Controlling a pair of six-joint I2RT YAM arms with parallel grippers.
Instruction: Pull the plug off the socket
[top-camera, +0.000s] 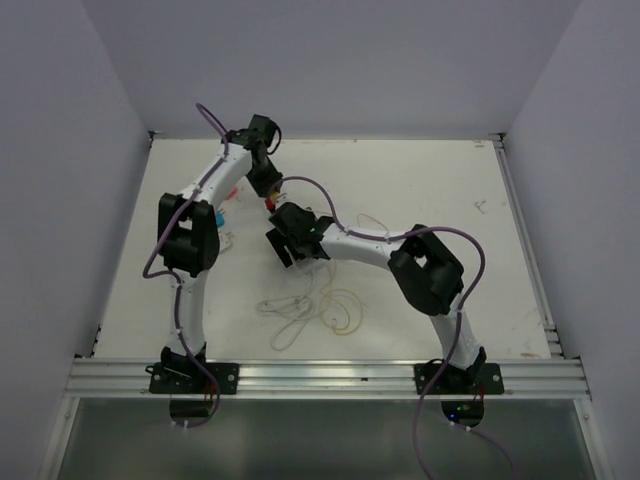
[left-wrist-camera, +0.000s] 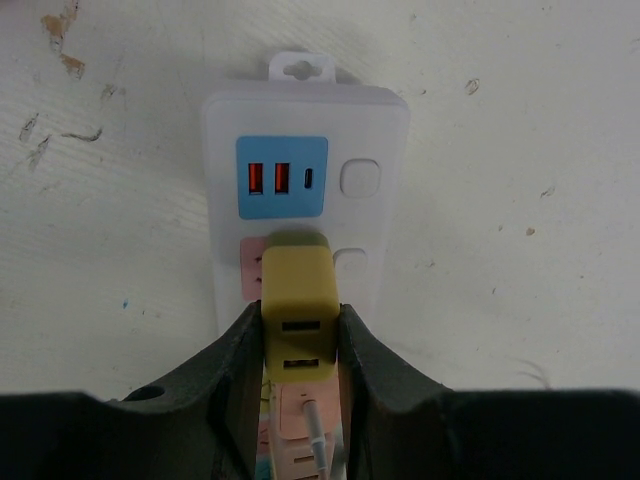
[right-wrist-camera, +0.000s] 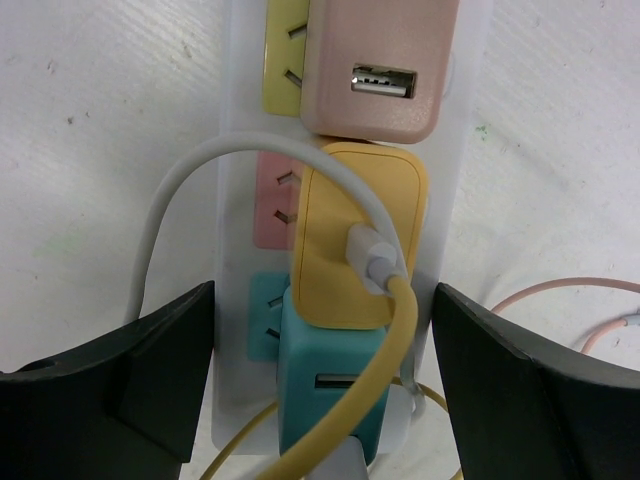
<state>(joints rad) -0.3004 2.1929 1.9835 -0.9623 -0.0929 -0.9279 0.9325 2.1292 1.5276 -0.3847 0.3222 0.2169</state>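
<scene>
The socket (left-wrist-camera: 380, 130) is a long white power strip lying flat, with a blue USB face at its end and a pink outlet face below it. A yellow plug (left-wrist-camera: 297, 280) is held in the air above the strip. My left gripper (left-wrist-camera: 300, 325) is shut on the yellow plug, one black finger on each side. In the right wrist view the same strip (right-wrist-camera: 240, 90) carries a pink plug (right-wrist-camera: 380, 70), a yellow plug with a cable (right-wrist-camera: 340, 250) and a teal plug (right-wrist-camera: 325, 390). My right gripper (right-wrist-camera: 322, 290) is closed on the strip, its fingers on either side of it. In the top view both grippers hide most of the strip.
Loose white and yellow cables (top-camera: 310, 310) coil on the table in front of the right arm. A small blue object (top-camera: 218, 215) lies beside the left arm. A pink cable (right-wrist-camera: 570, 295) runs right of the strip. Walls close in the table on three sides.
</scene>
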